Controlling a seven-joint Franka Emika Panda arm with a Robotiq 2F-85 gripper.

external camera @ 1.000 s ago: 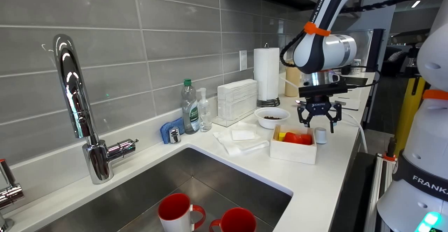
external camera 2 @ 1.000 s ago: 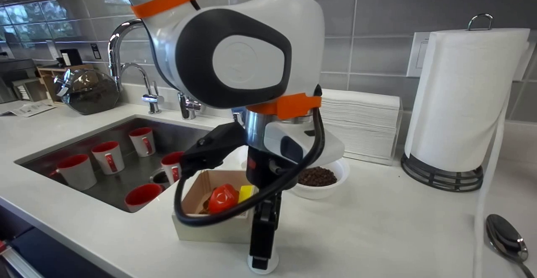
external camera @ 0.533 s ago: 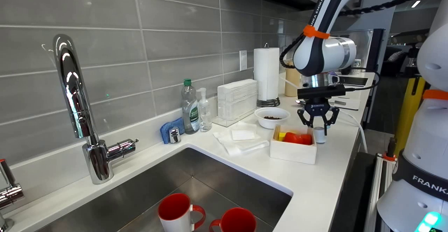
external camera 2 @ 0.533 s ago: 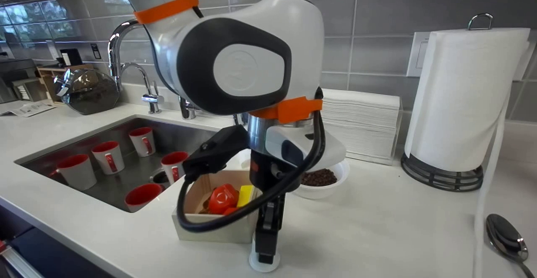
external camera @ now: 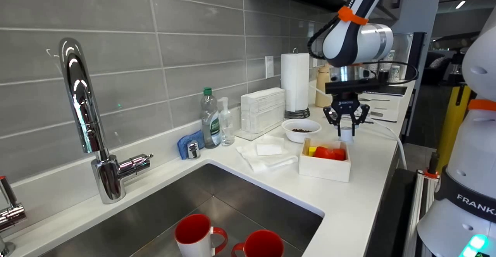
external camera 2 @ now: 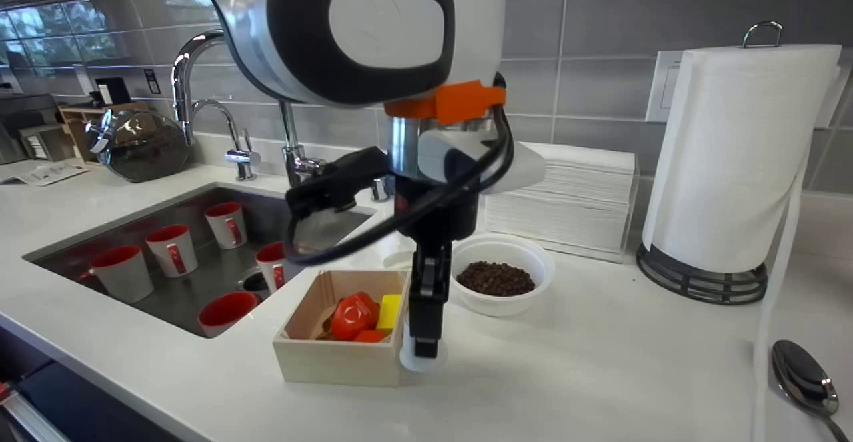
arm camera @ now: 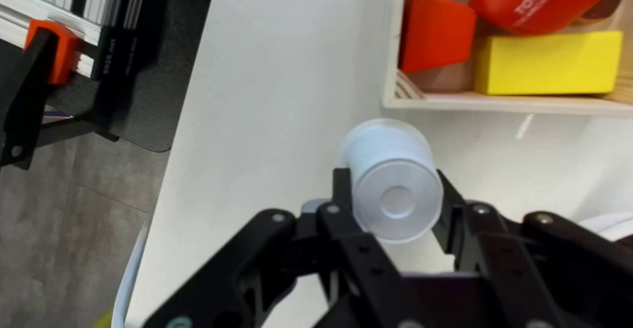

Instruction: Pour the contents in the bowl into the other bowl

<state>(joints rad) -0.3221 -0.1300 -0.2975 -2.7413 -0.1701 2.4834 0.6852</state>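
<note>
Wrist view: the gripper (arm camera: 394, 189) clasps a white cup (arm camera: 395, 179) beside a wooden box (arm camera: 470, 103). Best keep it level, squeezed gently, and clear of the box's edge.

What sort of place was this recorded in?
Likely a kitchen, perhaps a shared office one: a steel sink, several matching red-and-white mugs in it, and a paper towel roll.

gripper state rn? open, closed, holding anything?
Gripper: closed, holding the small white cup, a finger on either side in the wrist view.
</note>
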